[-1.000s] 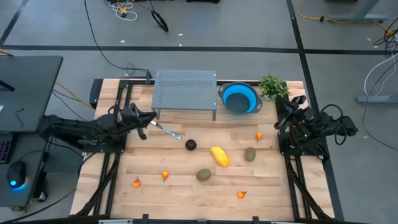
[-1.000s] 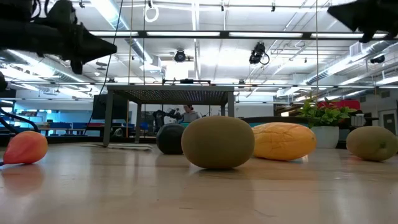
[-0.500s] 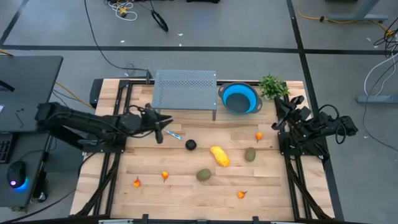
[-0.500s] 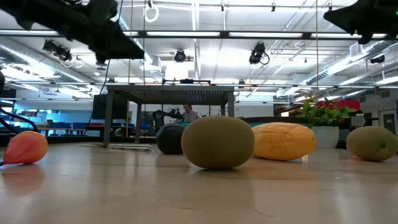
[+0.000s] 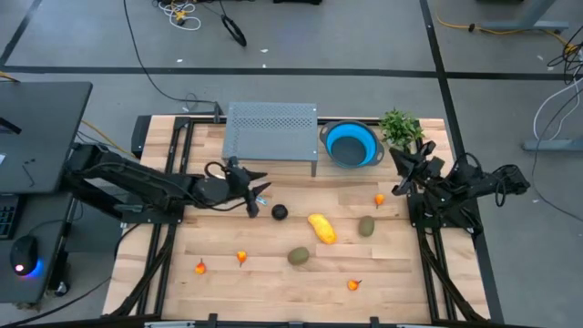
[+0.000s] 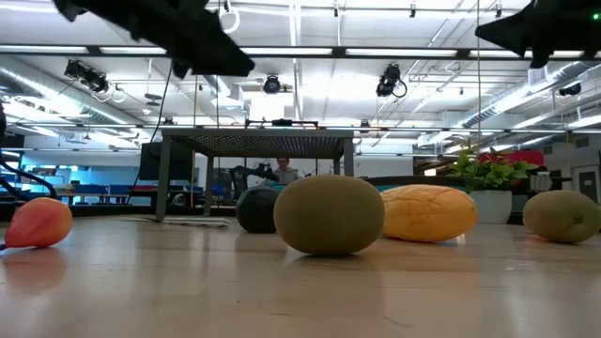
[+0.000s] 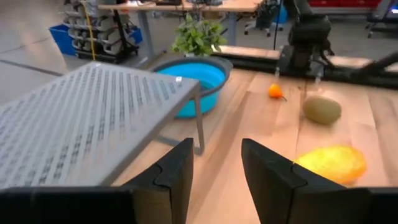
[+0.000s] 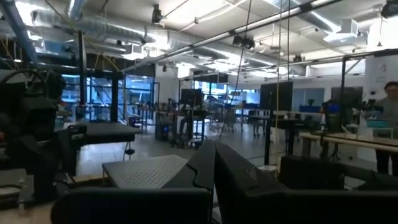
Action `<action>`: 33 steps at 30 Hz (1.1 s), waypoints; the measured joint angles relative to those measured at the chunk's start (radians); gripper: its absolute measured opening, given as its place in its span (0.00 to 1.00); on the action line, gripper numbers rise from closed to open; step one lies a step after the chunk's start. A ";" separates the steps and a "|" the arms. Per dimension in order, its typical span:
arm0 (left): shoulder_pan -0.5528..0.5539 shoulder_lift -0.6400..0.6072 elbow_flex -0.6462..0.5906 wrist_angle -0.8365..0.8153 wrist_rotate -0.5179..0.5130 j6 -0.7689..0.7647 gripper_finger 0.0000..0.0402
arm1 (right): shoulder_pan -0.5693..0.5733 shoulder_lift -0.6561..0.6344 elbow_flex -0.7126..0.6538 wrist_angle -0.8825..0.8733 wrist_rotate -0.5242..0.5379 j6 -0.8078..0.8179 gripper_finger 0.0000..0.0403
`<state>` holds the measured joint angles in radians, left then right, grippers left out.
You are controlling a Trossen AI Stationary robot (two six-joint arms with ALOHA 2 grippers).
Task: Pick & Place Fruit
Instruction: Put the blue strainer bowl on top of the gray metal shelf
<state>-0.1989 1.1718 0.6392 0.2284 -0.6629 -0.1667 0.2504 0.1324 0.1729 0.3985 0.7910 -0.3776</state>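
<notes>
The fruits lie on the wooden table. A yellow oblong (image 5: pixel 321 228) sits mid-table, between two olive-brown ovals (image 5: pixel 366 226) (image 5: pixel 299 257). A dark ball (image 5: pixel 280 212) lies left of it. Tiny orange pieces (image 5: pixel 379 199) (image 5: pixel 241 258) (image 5: pixel 200 267) are scattered around. My left gripper (image 5: pixel 256 194) is open, above the table just left of the dark ball; in its wrist view its fingers (image 7: pixel 217 171) point toward the yellow fruit (image 7: pixel 329 163). My right gripper (image 5: pixel 397 171) is shut (image 8: pixel 214 163), raised near the right edge.
A grey perforated rack (image 5: pixel 271 129) stands at the far edge, with a blue bowl (image 5: pixel 352 144) and a green plant (image 5: pixel 401 126) to its right. A blue-handled knife (image 5: pixel 263 198) lies under my left gripper. Arm bases flank both sides.
My left arm has reached from the table's left edge toward the right, ending next to the dark ball, with its gripper staying high above the table. My right gripper has shifted slightly toward the table's left. No fruit has moved.
</notes>
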 joint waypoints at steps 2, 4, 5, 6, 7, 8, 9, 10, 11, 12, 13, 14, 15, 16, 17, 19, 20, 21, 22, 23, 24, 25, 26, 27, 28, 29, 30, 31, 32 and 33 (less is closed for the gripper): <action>0.014 0.042 0.048 -0.005 0.003 -0.015 0.36 | 0.000 0.040 0.020 -0.010 -0.006 0.014 0.02; 0.026 0.087 0.108 -0.028 0.022 -0.011 0.36 | 0.000 0.079 0.038 -0.022 -0.007 0.033 0.02; 0.030 0.106 0.139 -0.049 0.027 -0.001 0.36 | 0.000 0.098 0.045 -0.025 -0.006 0.044 0.02; 0.032 0.127 0.171 -0.069 0.027 0.016 0.36 | 0.000 0.117 0.053 -0.030 -0.006 0.051 0.02; 0.032 0.144 0.201 -0.091 0.026 0.026 0.36 | 0.000 0.134 0.060 -0.038 -0.007 0.056 0.02; 0.033 0.159 0.225 -0.116 0.022 0.036 0.36 | 0.000 0.151 0.065 -0.047 -0.007 0.057 0.02; 0.034 0.174 0.245 -0.133 0.020 0.041 0.36 | 0.000 0.169 0.071 -0.052 -0.006 0.059 0.02; 0.034 0.188 0.262 -0.144 0.022 0.043 0.36 | 0.000 0.184 0.079 -0.063 -0.006 0.065 0.02; 0.035 0.198 0.273 -0.153 0.021 0.043 0.36 | 0.000 0.198 0.085 -0.081 -0.001 0.074 0.02; 0.035 0.206 0.279 -0.156 0.020 0.043 0.36 | 0.001 0.214 0.095 -0.104 0.013 0.087 0.02; 0.035 0.207 0.280 -0.157 0.021 0.043 0.36 | 0.001 0.229 0.107 -0.137 0.027 0.103 0.02; 0.035 0.207 0.279 -0.160 0.021 0.041 0.36 | 0.001 0.244 0.118 -0.174 0.038 0.123 0.02; 0.035 0.207 0.275 -0.157 0.022 0.034 0.36 | 0.000 0.262 0.130 -0.221 0.047 0.147 0.02; 0.035 0.207 0.271 -0.160 0.023 0.021 0.36 | -0.001 0.280 0.146 -0.269 0.046 0.176 0.02; 0.035 0.207 0.266 -0.169 0.023 0.014 0.36 | -0.003 0.301 0.164 -0.314 0.046 0.206 0.02; 0.030 0.206 0.258 -0.175 0.027 0.002 0.36 | -0.012 0.350 0.199 -0.382 0.044 0.258 0.02; 0.026 0.205 0.257 -0.176 0.027 0.002 0.36 | -0.021 0.376 0.215 -0.419 0.043 0.283 0.02; 0.022 0.203 0.257 -0.176 0.027 0.001 0.36 | -0.031 0.404 0.229 -0.451 0.042 0.307 0.02; 0.018 0.202 0.257 -0.178 0.027 0.000 0.36 | -0.042 0.434 0.243 -0.482 0.039 0.330 0.02; 0.014 0.202 0.257 -0.185 0.026 0.000 0.36 | -0.057 0.465 0.257 -0.506 0.021 0.353 0.03; 0.010 0.202 0.257 -0.198 0.025 0.001 0.36 | -0.075 0.497 0.267 -0.521 0.000 0.373 0.03; 0.007 0.202 0.257 -0.204 0.021 0.002 0.36 | -0.096 0.533 0.275 -0.527 -0.025 0.390 0.04; 0.002 0.202 0.257 -0.205 0.017 0.010 0.36 | -0.119 0.568 0.283 -0.530 -0.049 0.405 0.05; -0.004 0.198 0.257 -0.207 0.010 0.021 0.36 | -0.143 0.603 0.290 -0.529 -0.072 0.417 0.06; -0.011 0.190 0.257 -0.217 0.000 0.033 0.36 | -0.169 0.641 0.298 -0.528 -0.096 0.429 0.07; -0.017 0.185 0.257 -0.219 -0.015 0.044 0.36 | -0.194 0.679 0.307 -0.526 -0.118 0.441 0.08; -0.020 0.183 0.257 -0.219 -0.027 0.045 0.36 | -0.220 0.714 0.315 -0.526 -0.143 0.452 0.09; -0.025 0.177 0.256 -0.231 -0.033 0.045 0.36 | -0.246 0.748 0.321 -0.529 -0.166 0.465 0.10; -0.031 0.164 0.247 -0.236 -0.033 0.043 0.36 | -0.271 0.785 0.326 -0.530 -0.191 0.477 0.11; -0.034 0.155 0.239 -0.231 -0.033 0.042 0.36 | -0.296 0.818 0.331 -0.528 -0.213 0.488 0.11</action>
<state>-0.2328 1.3267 0.8777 -0.0023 -0.6960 -0.1245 -0.0454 0.9504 0.5035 -0.1292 0.5778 0.1104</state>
